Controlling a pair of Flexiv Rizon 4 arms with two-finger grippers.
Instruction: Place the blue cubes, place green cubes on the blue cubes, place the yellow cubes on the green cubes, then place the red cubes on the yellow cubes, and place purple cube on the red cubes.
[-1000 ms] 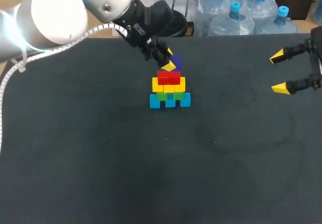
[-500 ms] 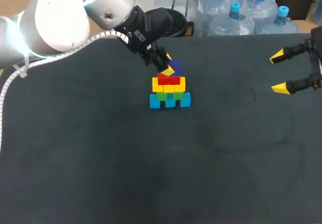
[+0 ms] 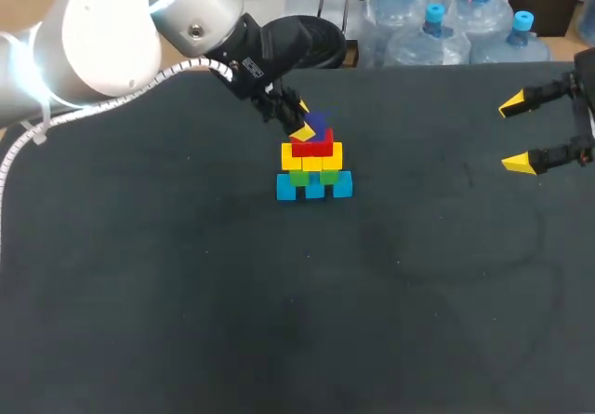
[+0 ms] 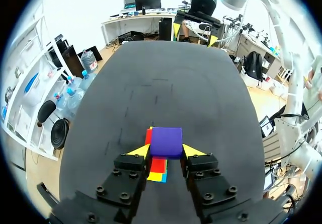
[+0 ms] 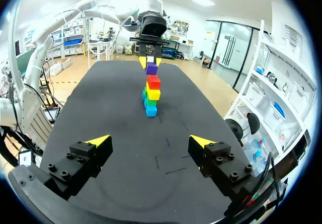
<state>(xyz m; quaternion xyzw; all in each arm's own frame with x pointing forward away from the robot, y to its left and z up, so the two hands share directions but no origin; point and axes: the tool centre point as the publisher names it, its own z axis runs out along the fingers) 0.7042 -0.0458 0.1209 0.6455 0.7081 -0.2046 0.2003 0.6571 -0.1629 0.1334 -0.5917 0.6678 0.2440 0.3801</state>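
A stepped stack stands mid-table: blue cubes (image 3: 314,187) at the base, then green cubes (image 3: 313,177), yellow cubes (image 3: 312,157) and red cubes (image 3: 312,142). My left gripper (image 3: 306,121) is shut on the purple cube (image 3: 321,122), holding it right over the red cubes; I cannot tell whether they touch. In the left wrist view the purple cube (image 4: 166,141) sits between the yellow fingertips (image 4: 138,151), with the red cubes (image 4: 158,164) under it. My right gripper (image 3: 518,135) hangs open and empty at the far right. From the right wrist view, the stack (image 5: 150,95) lies well ahead of the right gripper (image 5: 151,143).
The dark table (image 3: 186,293) holds nothing but the stack. My left arm's white links (image 3: 112,33) reach in over the back left corner.
My left gripper has come down and slightly left with the purple cube, closer onto the red cubes. The right arm has stayed put.
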